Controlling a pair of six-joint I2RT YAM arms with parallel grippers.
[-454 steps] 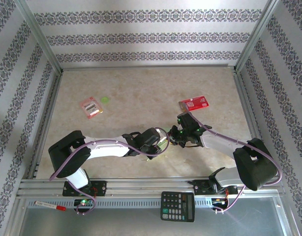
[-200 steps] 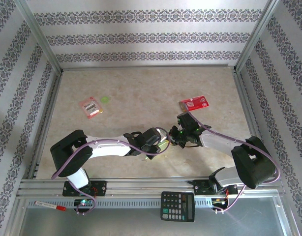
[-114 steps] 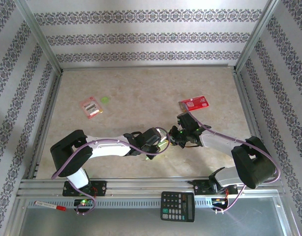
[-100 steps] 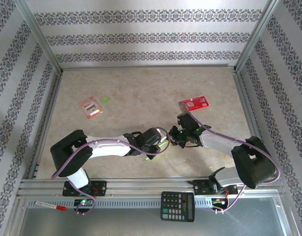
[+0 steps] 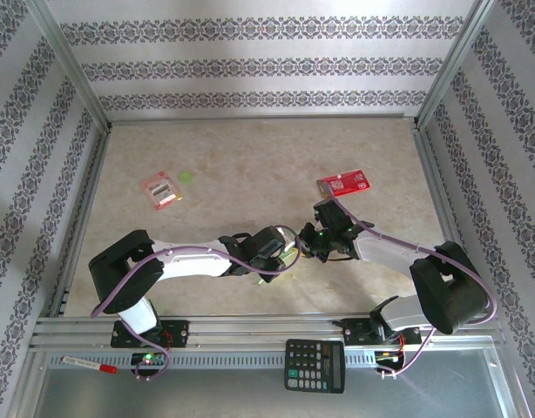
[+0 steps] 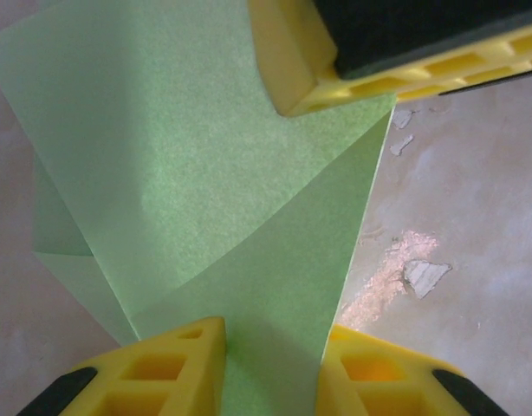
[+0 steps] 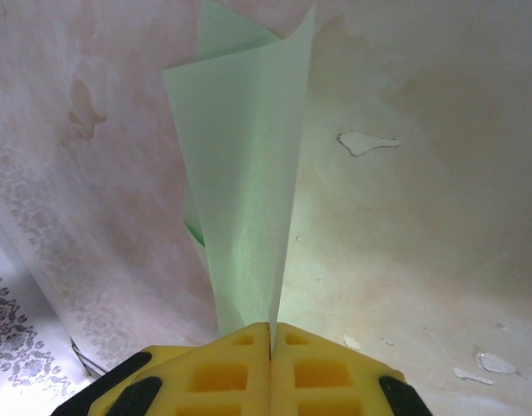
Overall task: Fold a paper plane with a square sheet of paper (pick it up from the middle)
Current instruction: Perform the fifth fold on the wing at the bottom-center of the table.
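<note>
- Mottled beige table (image 5: 250, 148), patterned walls (image 5: 267, 65) on three sides; far half open.
- Right gripper (image 7: 270, 334) pinches green paper (image 7: 249, 173); left gripper (image 6: 273, 364) straddles it, spread.

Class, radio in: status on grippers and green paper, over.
Left gripper part open, astride the paper. Right gripper shut on it. Red packet lies apart, out of the way.

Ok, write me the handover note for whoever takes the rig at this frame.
Right gripper: shut, pinching the square sheet of paper edge-on.
Left gripper: jaws apart, one finger on each side of a folded flap, apparently not clamping it.
Paper: between the two wrists, near the front middle of the table.
Done: sheet picked up, some folds in.
Left: the remaining folds; it is not yet a dart shape.
</note>
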